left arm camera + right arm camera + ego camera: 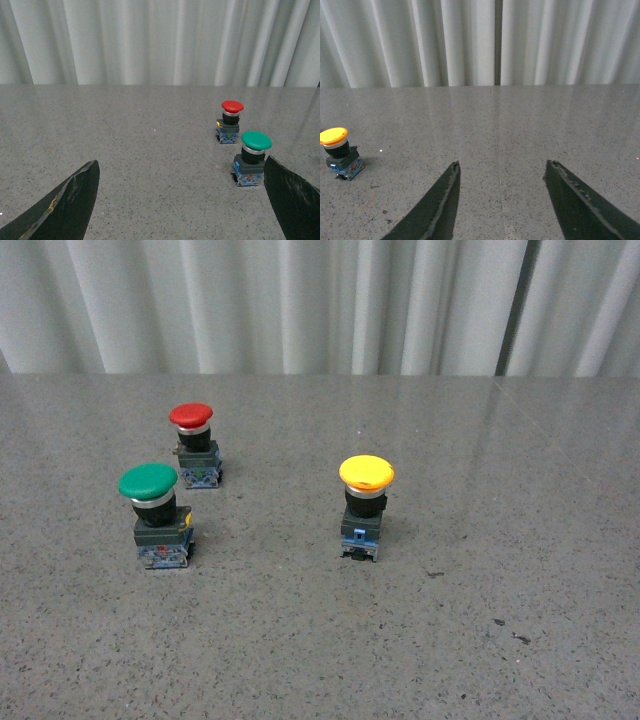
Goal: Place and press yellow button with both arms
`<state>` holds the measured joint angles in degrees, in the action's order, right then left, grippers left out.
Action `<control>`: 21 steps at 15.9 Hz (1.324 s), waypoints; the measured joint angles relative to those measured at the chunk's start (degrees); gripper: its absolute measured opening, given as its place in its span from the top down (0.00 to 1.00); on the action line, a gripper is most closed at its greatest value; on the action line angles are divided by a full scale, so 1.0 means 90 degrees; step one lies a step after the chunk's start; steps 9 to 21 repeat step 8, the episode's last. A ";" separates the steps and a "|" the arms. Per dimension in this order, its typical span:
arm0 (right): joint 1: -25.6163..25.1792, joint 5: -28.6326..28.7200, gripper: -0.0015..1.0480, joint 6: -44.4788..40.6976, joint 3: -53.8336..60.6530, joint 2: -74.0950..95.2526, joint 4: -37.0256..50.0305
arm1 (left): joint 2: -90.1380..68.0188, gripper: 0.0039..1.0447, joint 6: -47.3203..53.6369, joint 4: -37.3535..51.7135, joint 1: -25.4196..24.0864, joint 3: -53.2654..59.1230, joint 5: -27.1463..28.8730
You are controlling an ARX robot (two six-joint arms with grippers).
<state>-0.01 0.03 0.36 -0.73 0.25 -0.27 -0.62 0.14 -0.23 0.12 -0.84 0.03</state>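
Observation:
The yellow button stands upright on the grey speckled table, right of centre in the front view. Its glossy cap, black body and blue base also show as the yellow button at the edge of the right wrist view. My right gripper is open over bare table, well apart from it. My left gripper is open too, nothing between its fingers. Neither arm shows in the front view.
A green-capped button and a red-capped button stand on the left of the table. In the left wrist view the green button sits just beside one finger, the red button behind it. White curtains hang behind the table.

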 joint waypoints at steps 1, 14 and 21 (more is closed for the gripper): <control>0.0000 0.0000 0.44 0.0000 0.0000 0.0000 0.0000 | 0.0000 0.06 -0.0002 0.0000 0.0000 -0.0002 -0.0002; 0.0000 0.0000 0.06 0.0000 0.0000 0.0000 0.0000 | 0.0000 0.06 0.0000 0.0000 0.0000 0.0000 0.0000; 0.0000 0.0000 0.06 0.0000 0.0000 0.0000 0.0000 | 0.0000 0.06 0.0000 0.0000 0.0000 0.0000 0.0000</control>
